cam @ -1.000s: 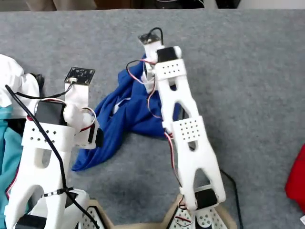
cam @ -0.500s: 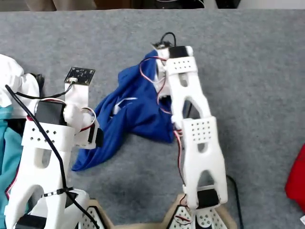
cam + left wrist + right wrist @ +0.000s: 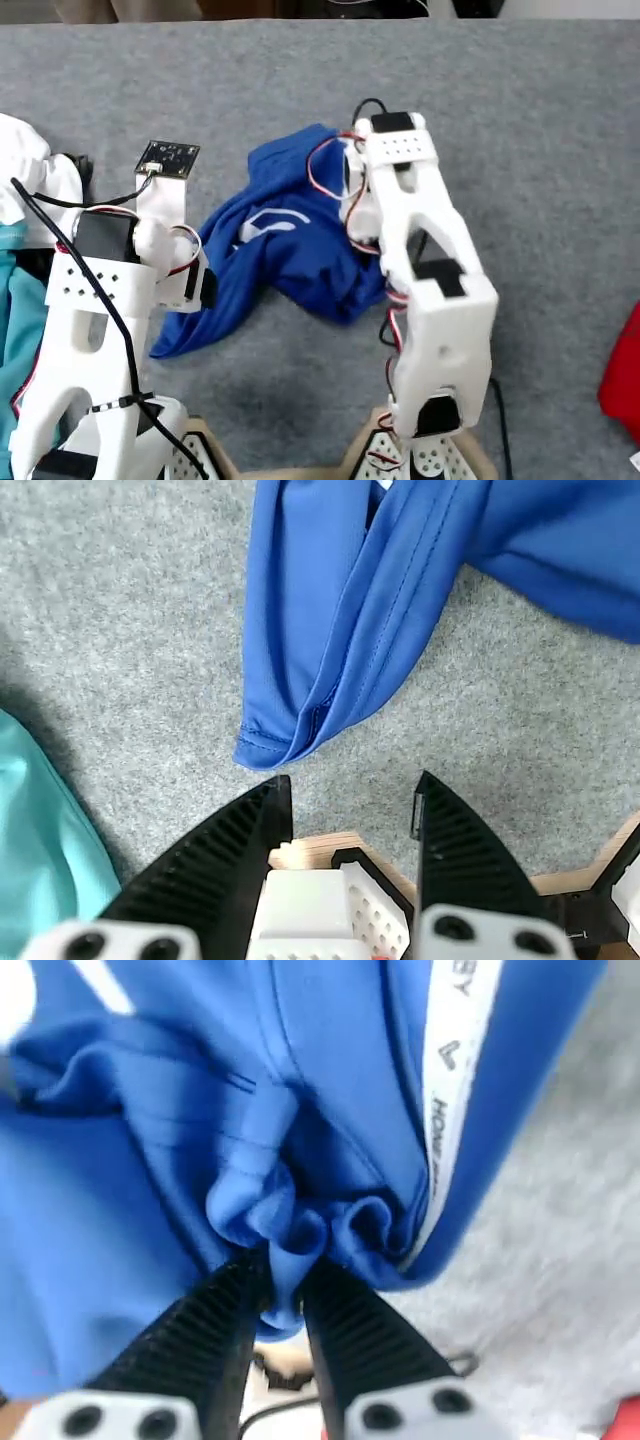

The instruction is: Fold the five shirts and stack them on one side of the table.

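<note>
Roughly in the middle of the grey surface (image 3: 520, 150), the blue shirt (image 3: 290, 240) is spread out in a crumpled heap, with one narrow end trailing toward the left arm (image 3: 100, 290). A bunched fold of the shirt is clamped between the closed fingers of the right gripper (image 3: 285, 1265), and in the right wrist view the gathered fabric (image 3: 200, 1110) is seen puckering out from that grip, with a white printed band (image 3: 455, 1060) running along one edge. In the high view the right arm (image 3: 420, 260) is stretched over the shirt's right side, so the pinched spot is hidden beneath it. The left gripper (image 3: 352, 780) is held released, its two black fingers spread apart over bare surface, and nothing is grasped between them. A stitched hem (image 3: 275, 745) of the blue shirt (image 3: 340, 610) is seen just beyond the fingertips, not touched by them. A teal garment (image 3: 15, 300) and a white garment (image 3: 30, 170) are piled at the left edge of the surface, and a red garment (image 3: 625, 380) is seen at the right edge, well apart from the blue shirt.
</note>
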